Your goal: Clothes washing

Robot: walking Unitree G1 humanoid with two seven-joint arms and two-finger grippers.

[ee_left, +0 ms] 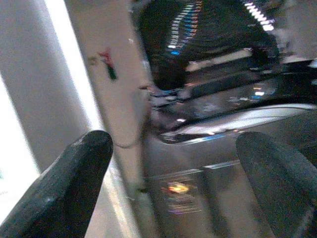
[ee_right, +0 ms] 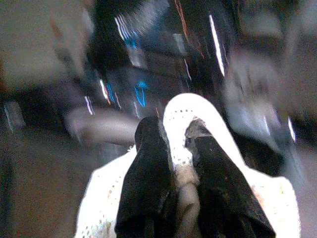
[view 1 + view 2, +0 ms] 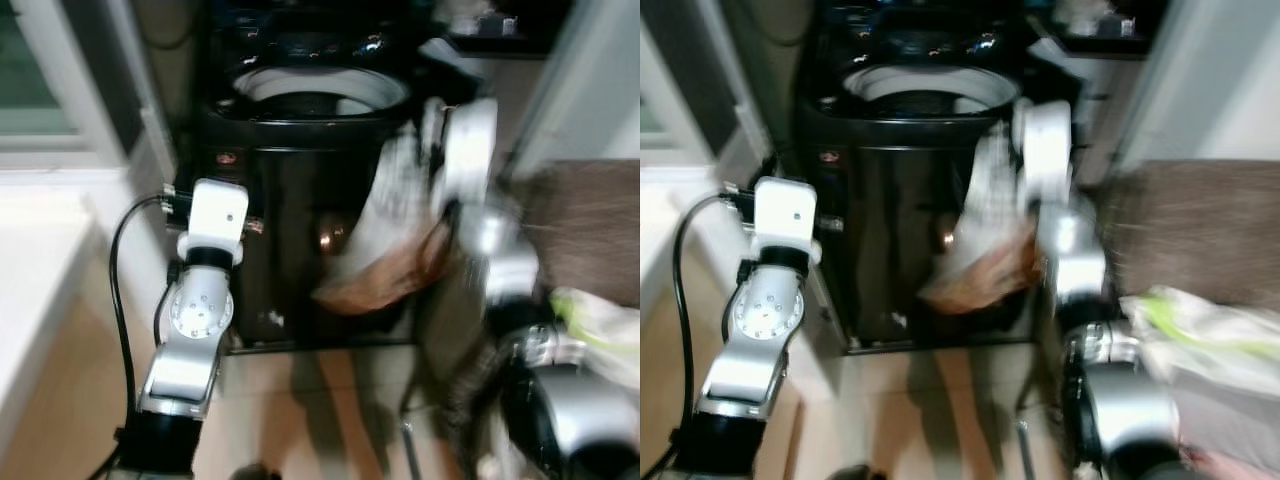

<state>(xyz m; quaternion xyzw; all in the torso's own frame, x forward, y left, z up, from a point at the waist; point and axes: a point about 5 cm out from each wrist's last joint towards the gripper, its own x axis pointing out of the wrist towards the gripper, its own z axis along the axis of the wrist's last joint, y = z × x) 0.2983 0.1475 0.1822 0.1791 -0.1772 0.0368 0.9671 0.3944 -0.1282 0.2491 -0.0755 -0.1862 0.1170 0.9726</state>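
right end effector [image 2: 181,173] was pinched onto a white garment [image 3: 385,235], hoisted beside the black washer [image 3: 300,200], probably to clear the rim and drop into the open tub [image 3: 320,90] | left end effector [image 1: 173,188] hung spread wide near the washer's corner, holding nothing | everything was blurry, tub contents hard to make out

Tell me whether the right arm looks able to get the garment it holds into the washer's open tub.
Probably yes. The right gripper is shut on the white garment, raised beside the black washing machine, whose tub opening stands uncovered just above, with nothing between them.
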